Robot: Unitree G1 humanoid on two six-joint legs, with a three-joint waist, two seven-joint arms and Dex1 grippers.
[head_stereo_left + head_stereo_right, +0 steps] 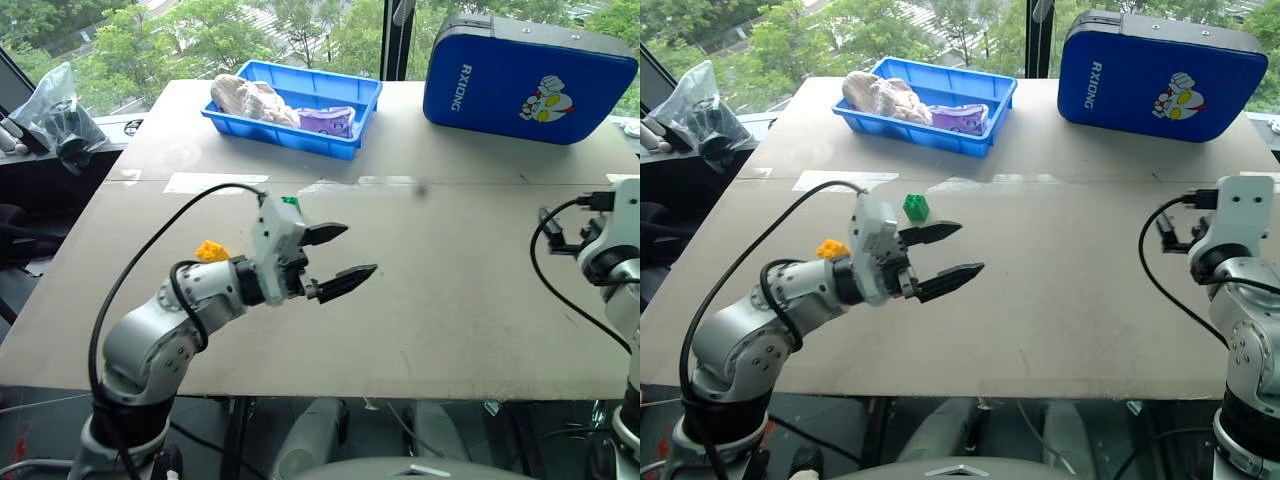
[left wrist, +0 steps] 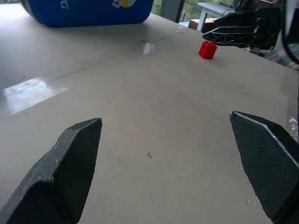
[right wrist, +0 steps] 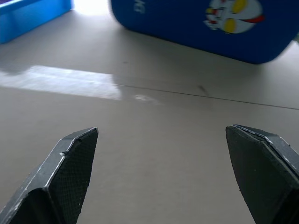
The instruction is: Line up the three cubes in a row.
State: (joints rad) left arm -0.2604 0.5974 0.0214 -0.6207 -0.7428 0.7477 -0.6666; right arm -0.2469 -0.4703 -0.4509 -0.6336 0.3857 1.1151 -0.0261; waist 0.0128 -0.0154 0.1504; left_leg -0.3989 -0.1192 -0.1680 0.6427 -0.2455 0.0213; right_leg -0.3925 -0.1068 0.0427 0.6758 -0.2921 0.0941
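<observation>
While the left end effector point(image 1: 948, 251) hung wide open and empty above the tabletop point(image 1: 1070, 290) in the head views, the green cube point(image 1: 915, 207) sat just beyond it and the yellow-orange cube point(image 1: 830, 248) beside its wrist. Its wrist view showed the red cube point(image 2: 207, 49) far ahead. Right wrist view: right end effector point(image 3: 163, 172) spread wide, empty.

Left arm half hides the green cube point(image 1: 291, 201) — and the yellow-orange cube point(image 1: 211, 250).

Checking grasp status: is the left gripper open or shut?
Open: the left gripper has its black fingers spread wide apart with nothing between them.
</observation>
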